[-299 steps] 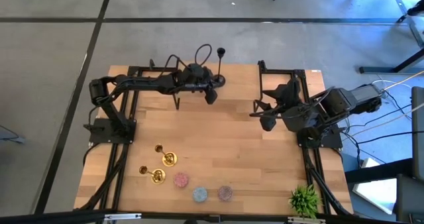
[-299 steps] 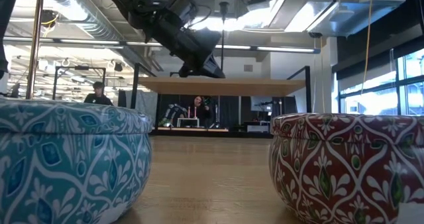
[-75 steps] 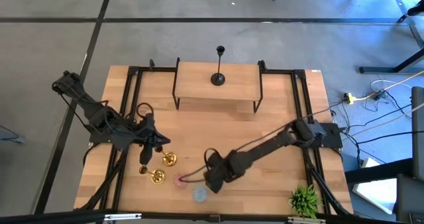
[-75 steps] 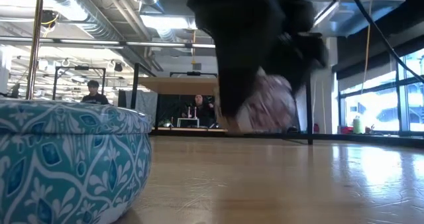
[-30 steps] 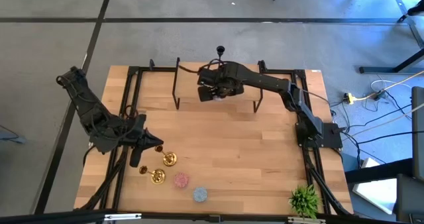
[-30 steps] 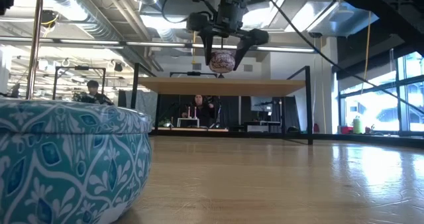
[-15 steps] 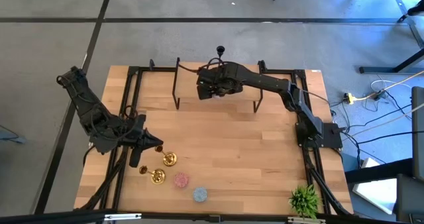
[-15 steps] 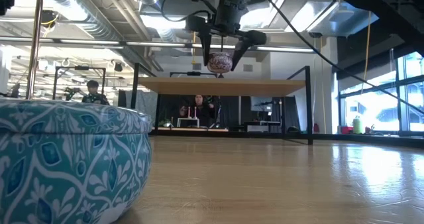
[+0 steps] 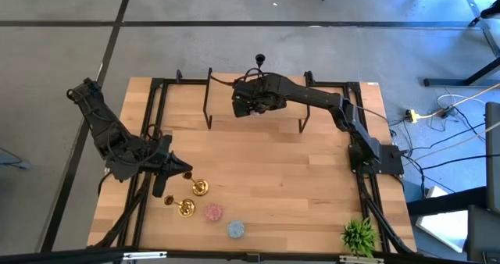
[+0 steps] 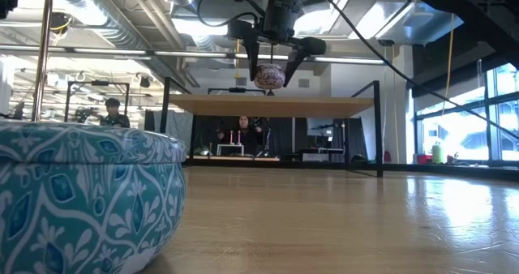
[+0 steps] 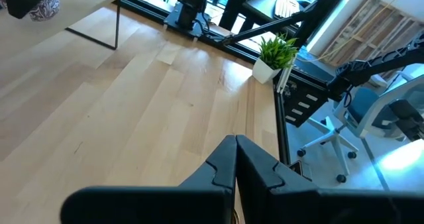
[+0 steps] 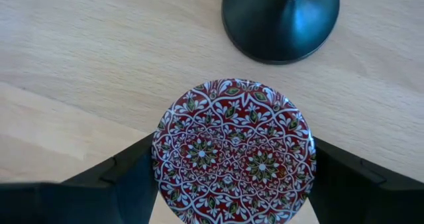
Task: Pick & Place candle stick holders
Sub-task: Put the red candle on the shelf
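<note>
Wooden shelf (image 9: 234, 92) carries the black candlestick (image 9: 258, 92).
Right gripper (image 9: 251, 106) clamps a red-patterned round holder (image 12: 233, 151) just beside its base; left gripper (image 9: 162, 184) (fingers pressed together) waits well apart.

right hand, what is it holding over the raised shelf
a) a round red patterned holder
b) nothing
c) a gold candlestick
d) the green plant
a: the right hand grips a round red patterned holder between its fingers, above the wooden shelf and beside the black candlestick's base; the low view shows that holder hanging in the hand over the shelf.
</note>
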